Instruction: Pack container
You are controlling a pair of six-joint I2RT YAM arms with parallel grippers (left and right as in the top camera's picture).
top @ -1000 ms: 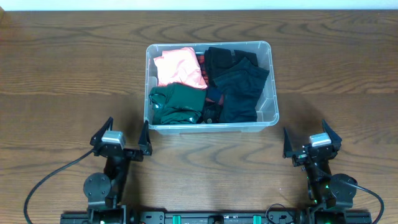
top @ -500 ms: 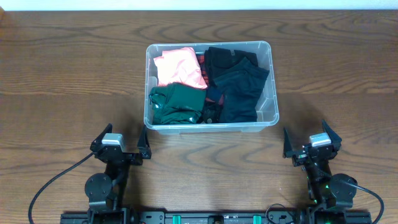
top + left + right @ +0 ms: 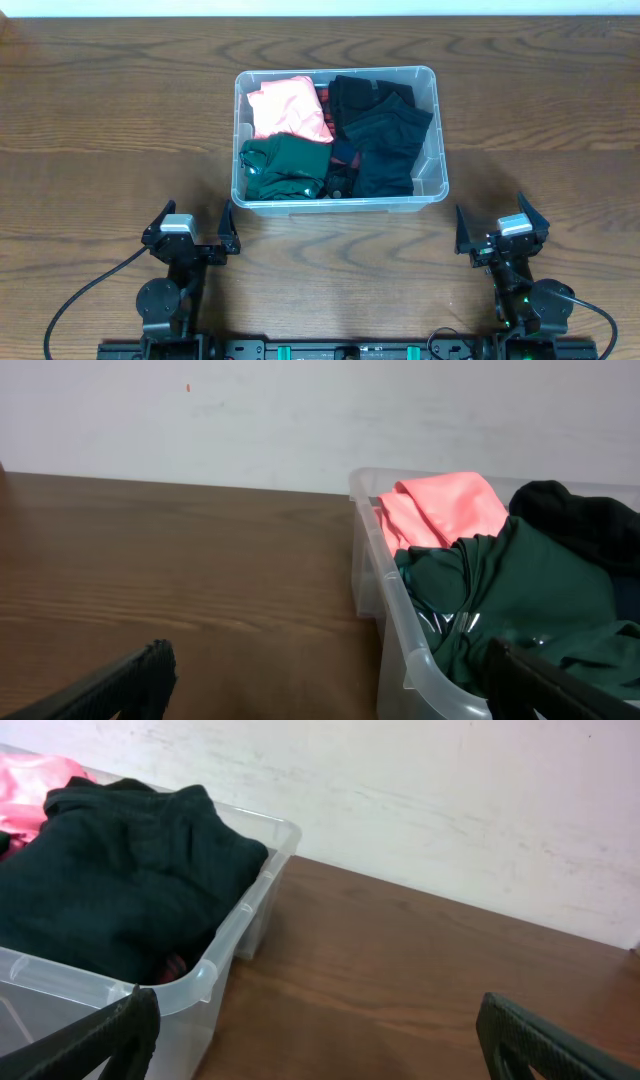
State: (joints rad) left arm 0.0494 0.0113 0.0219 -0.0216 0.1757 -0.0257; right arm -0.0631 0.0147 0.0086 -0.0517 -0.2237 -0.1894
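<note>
— Left gripper (image 3: 200,216), right gripper (image 3: 490,208): jaw state?
— Both are seen spread wide with nothing held. Their black tapered fingers are kept clear of the bin, on the robot's side.
— Container located?
— The container (image 3: 340,204) is found mid-table, ahead of the grippers and roughly between them. It is noted as clear rigid plastic, rectangular, with rounded corners and a rolled rim.
— Contents?
— Soft folded fabrics are packed inside. A coral-pink garment (image 3: 285,105) is seen back left and a dark green garment (image 3: 285,168), slightly shiny, front left. The right half is filled by a black garment (image 3: 385,130), matte and crumpled.
— Surface?
— The table (image 3: 120,120) is logged as dark brown wood grain.
</note>
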